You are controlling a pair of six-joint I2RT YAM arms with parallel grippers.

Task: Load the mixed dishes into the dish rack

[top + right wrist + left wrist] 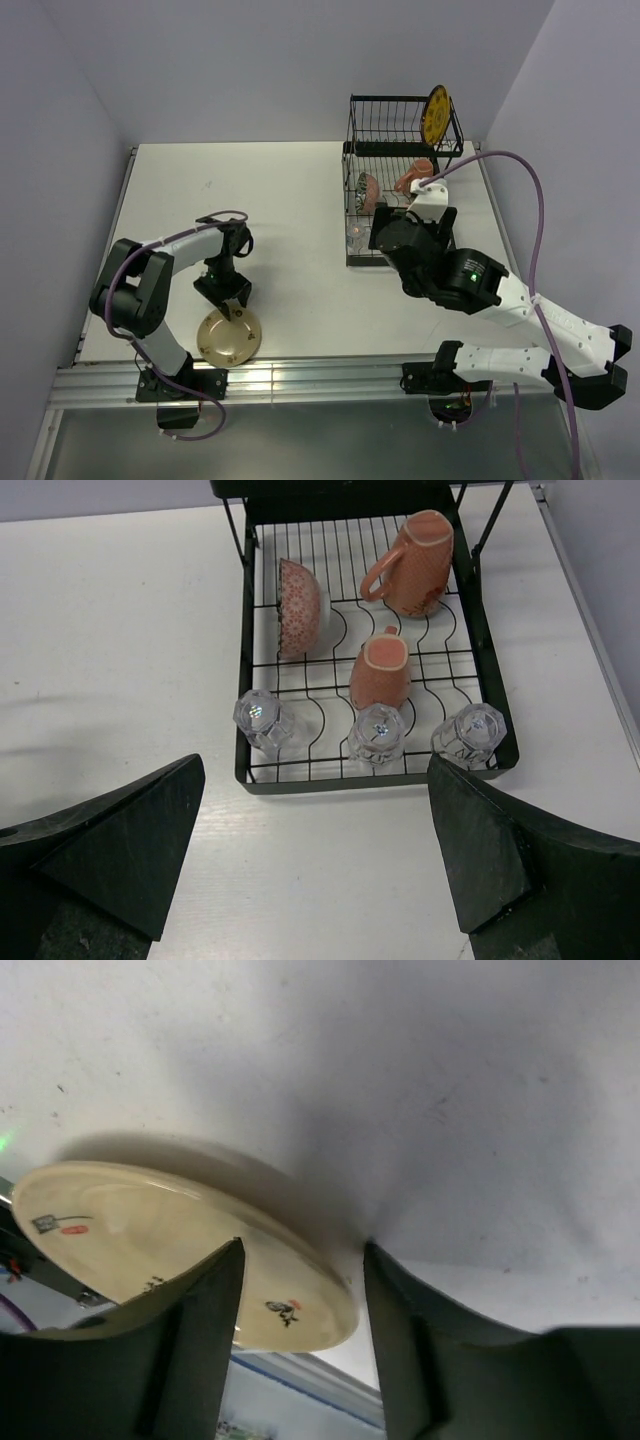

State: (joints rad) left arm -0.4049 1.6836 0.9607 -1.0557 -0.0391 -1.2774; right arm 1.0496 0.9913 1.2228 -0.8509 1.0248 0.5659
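**Seven dishes racked, tan plate under my left pincer**

From above: my left pincer (pixel 228 298) hangs released over the tan speckled plate (pixel 230 338), which lies near the front edge of the surface (pixel 280 200). My right pincer (pixel 400 238) hovers at the near end of the dish rack (pixel 400 150). The yellow patterned plate (pixel 436 115) stands on edge in its taller far section.

Left wrist: my fingers (pixel 200 1350) stand apart astride the plate's rim. Its small red and dark printed marks are too blurred to read.

Right wrist: my fingers are spread wide, holding nothing. The low section holds the pink patterned bowl (pixel 302 605) on edge, the far mug (pixel 415 565), the near mug (pixel 382 670) and three clear glasses (pixel 377 735) along the near edge.
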